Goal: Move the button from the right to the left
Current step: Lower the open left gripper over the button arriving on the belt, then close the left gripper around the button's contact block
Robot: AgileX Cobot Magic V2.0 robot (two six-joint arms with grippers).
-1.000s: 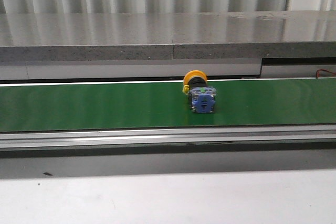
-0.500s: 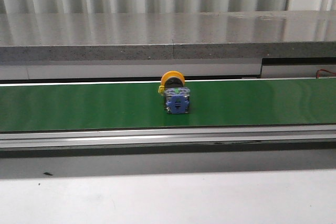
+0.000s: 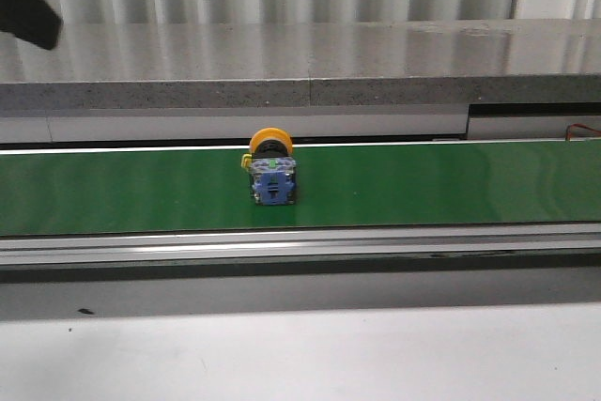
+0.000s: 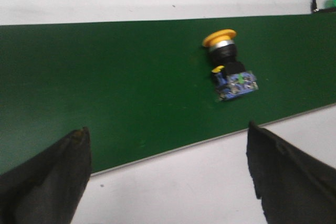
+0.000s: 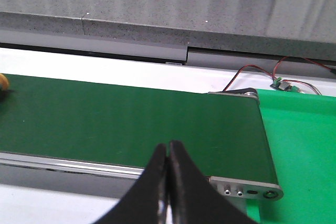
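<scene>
The button [image 3: 270, 172] lies on its side on the green belt [image 3: 141, 190], a little left of the middle, its yellow-orange cap toward the back and its blue-grey body toward the front. In the left wrist view the button [image 4: 231, 74] lies well beyond my left gripper [image 4: 166, 129], which hangs open and empty over the belt's near edge. My right gripper [image 5: 168, 144] is shut on nothing, above the belt's right end. A yellow sliver of the button's cap [image 5: 1, 85] shows at that view's edge.
A grey stone ledge [image 3: 300, 63] runs behind the belt and a metal rail [image 3: 300, 249] in front of it, then a white table [image 3: 300, 354]. A dark arm part [image 3: 23, 2] hangs at the upper left. Wires and a small circuit board [image 5: 283, 85] lie by the belt's right end.
The button has travelled leftwards along the belt, from right of the middle to left of it. A dark arm part has come into the front view's upper left corner.
</scene>
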